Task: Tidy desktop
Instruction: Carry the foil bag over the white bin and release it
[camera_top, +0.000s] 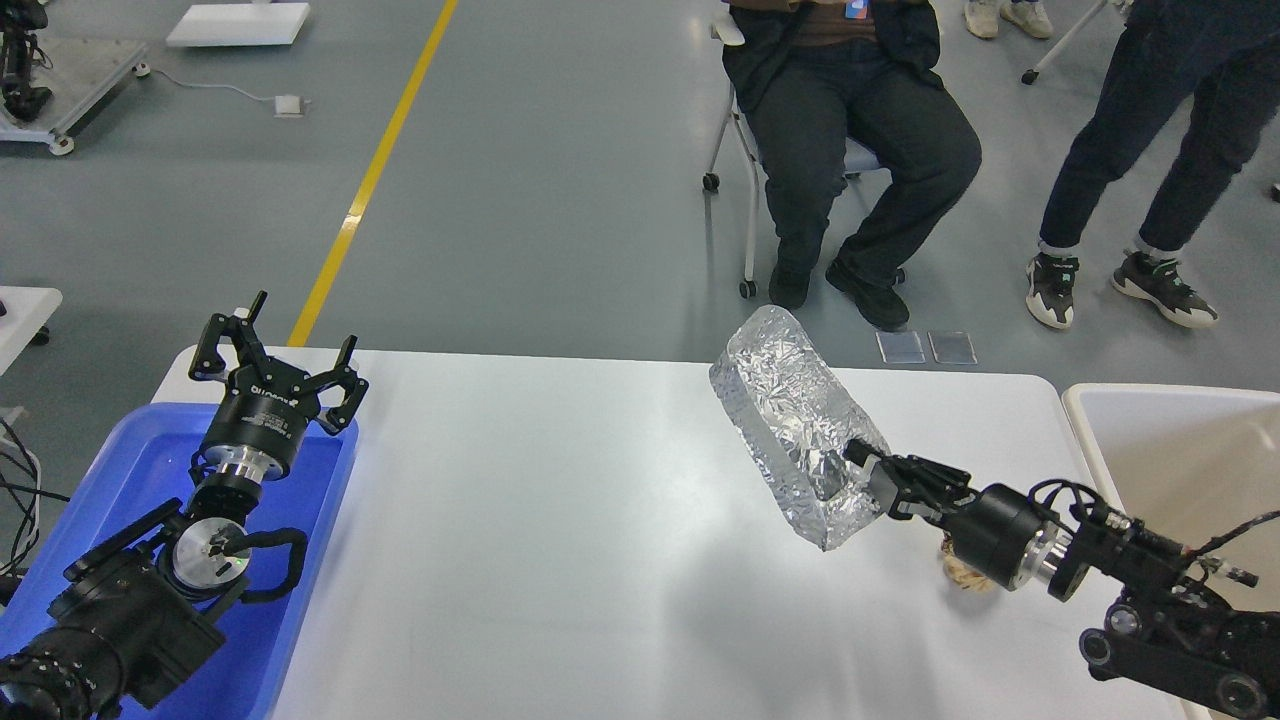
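- Crinkled silver foil forms a box-shaped container (790, 430), and the right tool (868, 470) grasps it at its lower rim, with the fingers closed on the foil wall.
- The foil container is lifted and tilted above the counter (560, 520), with its open side turned toward the right arm; a soft shadow lies on the white surface below it.
- The counter is a large white top with rounded corners; it fills the middle of the view, from the blue tray to the beige bin.
- A small light-brown thing (962, 574) lies on the counter just under the right wrist; it is mostly hidden, so I cannot tell what it is.
- The left tool (280, 352) is released: its black fingers are spread apart and hold nothing. It stands over the far end of the blue tray (130, 445), at the left edge of the counter.
- The beige bin (1160, 440) with a white rim stands at the right side, just beside the counter.
- Behind the counter, on the grey floor, one person (850, 150) sits on a chair with wheels, and another person (1150, 150) stands to the right.
- A yellow line (375, 170) runs across the floor at the left.
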